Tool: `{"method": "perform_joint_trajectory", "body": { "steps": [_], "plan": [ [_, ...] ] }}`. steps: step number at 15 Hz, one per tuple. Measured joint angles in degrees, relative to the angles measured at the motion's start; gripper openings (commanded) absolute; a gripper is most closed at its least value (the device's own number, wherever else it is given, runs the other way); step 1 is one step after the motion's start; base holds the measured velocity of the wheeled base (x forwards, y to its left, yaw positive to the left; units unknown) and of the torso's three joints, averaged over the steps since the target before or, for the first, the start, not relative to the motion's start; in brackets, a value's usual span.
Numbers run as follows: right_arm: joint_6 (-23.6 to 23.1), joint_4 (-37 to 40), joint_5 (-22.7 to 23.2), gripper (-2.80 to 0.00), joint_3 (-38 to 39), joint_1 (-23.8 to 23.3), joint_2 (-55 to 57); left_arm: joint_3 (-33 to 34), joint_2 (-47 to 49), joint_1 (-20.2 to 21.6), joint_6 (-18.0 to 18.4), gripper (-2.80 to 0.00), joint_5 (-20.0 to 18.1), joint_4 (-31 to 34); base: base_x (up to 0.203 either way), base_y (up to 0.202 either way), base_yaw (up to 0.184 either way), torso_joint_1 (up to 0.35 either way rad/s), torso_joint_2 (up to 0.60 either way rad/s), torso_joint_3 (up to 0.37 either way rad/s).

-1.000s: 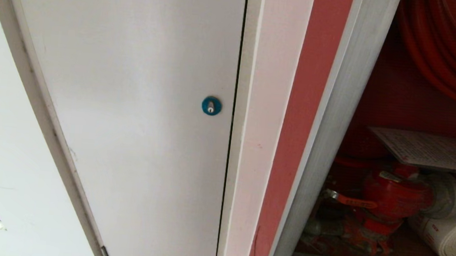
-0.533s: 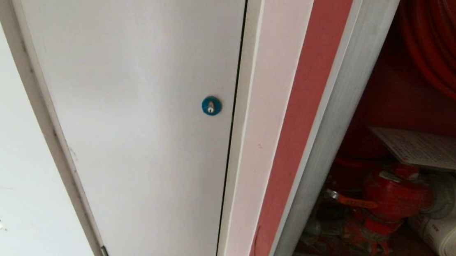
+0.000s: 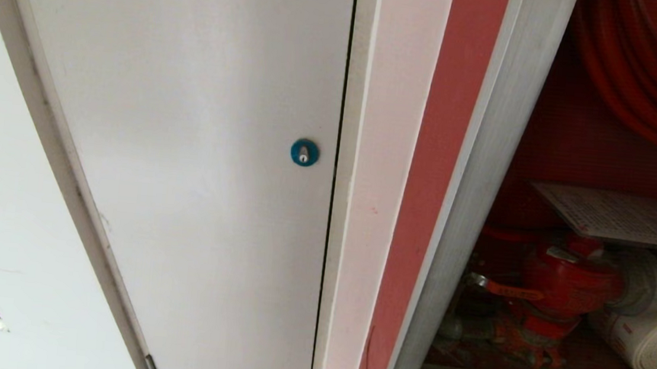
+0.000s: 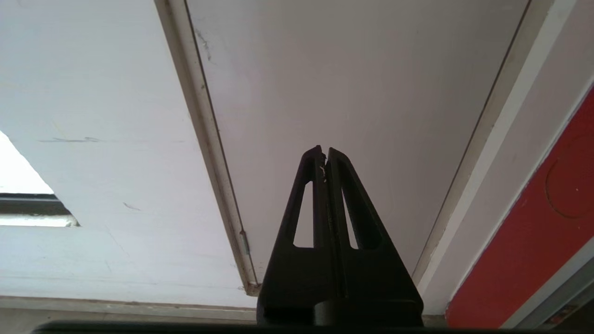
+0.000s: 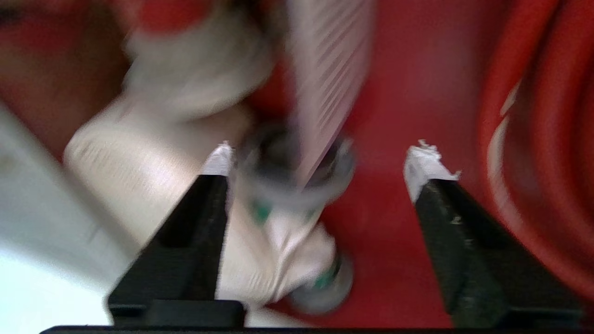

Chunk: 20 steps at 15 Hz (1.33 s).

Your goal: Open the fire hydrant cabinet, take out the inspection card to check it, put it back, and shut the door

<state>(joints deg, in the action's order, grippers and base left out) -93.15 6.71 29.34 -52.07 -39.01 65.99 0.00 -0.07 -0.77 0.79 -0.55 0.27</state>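
We see a plain white door (image 3: 190,137) with a round blue lock (image 3: 304,152), a silver-framed fire hydrant cabinet (image 3: 471,179) red inside, a coiled red hose (image 3: 641,75), a red valve (image 3: 569,283), and a pale inspection card (image 3: 617,216) printed in fine rows.

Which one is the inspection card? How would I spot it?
Look inside the red cabinet right of the white door. Under the coiled red hose, above the red valve, lies the card. It is the only flat, pale sheet covered in rows of tiny print.
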Motion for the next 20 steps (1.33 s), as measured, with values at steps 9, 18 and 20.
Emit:
{"method": "perform_joint_trajectory", "body": {
  "steps": [9,18,20],
  "plan": [
    [1.92,-9.33,-5.53,0.0,-0.16,8.33,6.9,0.0,0.0,-0.02,-0.03,-2.8,0.02,-0.06,0.0,0.0,0.0,0.0,0.0,0.0],
    [3.67,-15.51,-8.14,-2.8,0.98,11.87,11.04,0.0,0.0,-0.02,0.0,-2.8,0.02,-0.09,0.0,0.0,0.0,0.0,0.0,0.0],
    [3.6,-15.63,-8.18,-2.8,1.74,11.9,10.73,0.0,0.0,-0.02,-0.02,-2.8,0.02,-0.11,0.0,0.0,0.0,0.0,0.0,0.0]
  ]
}}
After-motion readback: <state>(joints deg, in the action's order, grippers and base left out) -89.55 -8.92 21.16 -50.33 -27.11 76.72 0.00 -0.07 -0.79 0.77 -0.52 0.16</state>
